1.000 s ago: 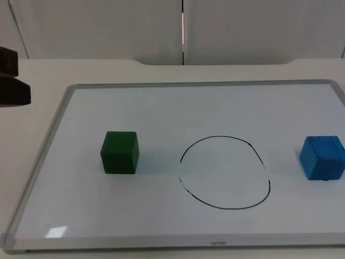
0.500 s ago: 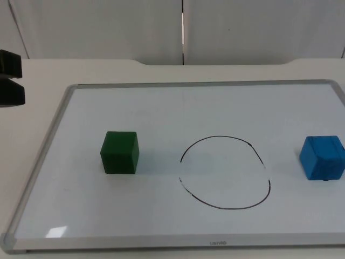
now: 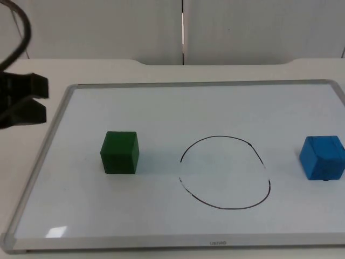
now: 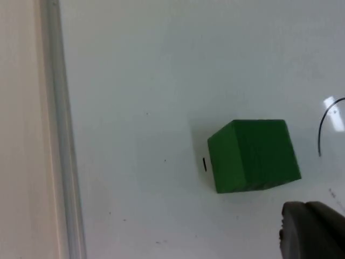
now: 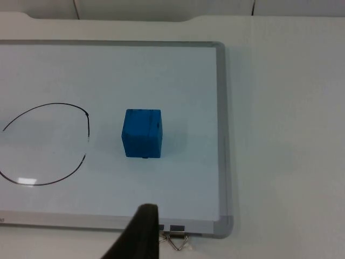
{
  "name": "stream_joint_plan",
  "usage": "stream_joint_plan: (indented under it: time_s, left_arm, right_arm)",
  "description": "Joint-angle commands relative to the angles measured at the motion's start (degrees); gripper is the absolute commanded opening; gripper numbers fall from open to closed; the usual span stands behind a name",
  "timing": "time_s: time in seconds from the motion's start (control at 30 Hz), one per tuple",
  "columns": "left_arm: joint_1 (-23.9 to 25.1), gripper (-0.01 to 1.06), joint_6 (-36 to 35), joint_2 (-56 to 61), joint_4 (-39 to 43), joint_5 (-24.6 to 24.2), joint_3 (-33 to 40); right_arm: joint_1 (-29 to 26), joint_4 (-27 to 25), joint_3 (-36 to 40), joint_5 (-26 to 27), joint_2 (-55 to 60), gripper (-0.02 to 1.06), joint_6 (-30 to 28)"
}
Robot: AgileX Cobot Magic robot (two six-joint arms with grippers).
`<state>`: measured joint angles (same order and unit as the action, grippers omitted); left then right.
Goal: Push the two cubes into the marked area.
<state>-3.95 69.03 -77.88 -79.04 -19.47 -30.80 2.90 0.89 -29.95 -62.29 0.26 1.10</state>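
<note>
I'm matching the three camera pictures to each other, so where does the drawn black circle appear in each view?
Top view: the black circle lies on the whiteboard, between the green cube and the blue cube.
Left wrist view: a short arc of it shows beyond the green cube.
Right wrist view: most of the ring shows beside the blue cube.
Shared landmark: the whiteboard's grey frame.

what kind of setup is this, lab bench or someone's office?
Most likely a robot lab bench. A framed whiteboard lies flat on a white table with a hand-drawn circle as target, a green cube and a blue cube beside it. The left gripper hovers at the board's edge; a partition wall stands behind.
</note>
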Motion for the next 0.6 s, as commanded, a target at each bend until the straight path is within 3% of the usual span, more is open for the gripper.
stream_joint_plan:
  time_s: [0.0,0.17,0.57]
  left_arm:
    - [-2.5,0.00,1.1,-1.9,-1.6,2.5,-1.7]
    - [-4.9,0.00,1.1,-4.2,-1.6,4.0,-4.9]
    - [-4.9,0.00,1.6,-12.8,-1.5,5.4,-8.2]
  right_arm:
    - [-0.3,0.2,0.4,0.5,-0.3,1.05,-0.5]
    - [-0.3,0.2,0.4,0.5,-0.3,1.05,-0.5]
    - [-0.3,0.1,0.4,0.5,-0.3,1.05,-0.5]
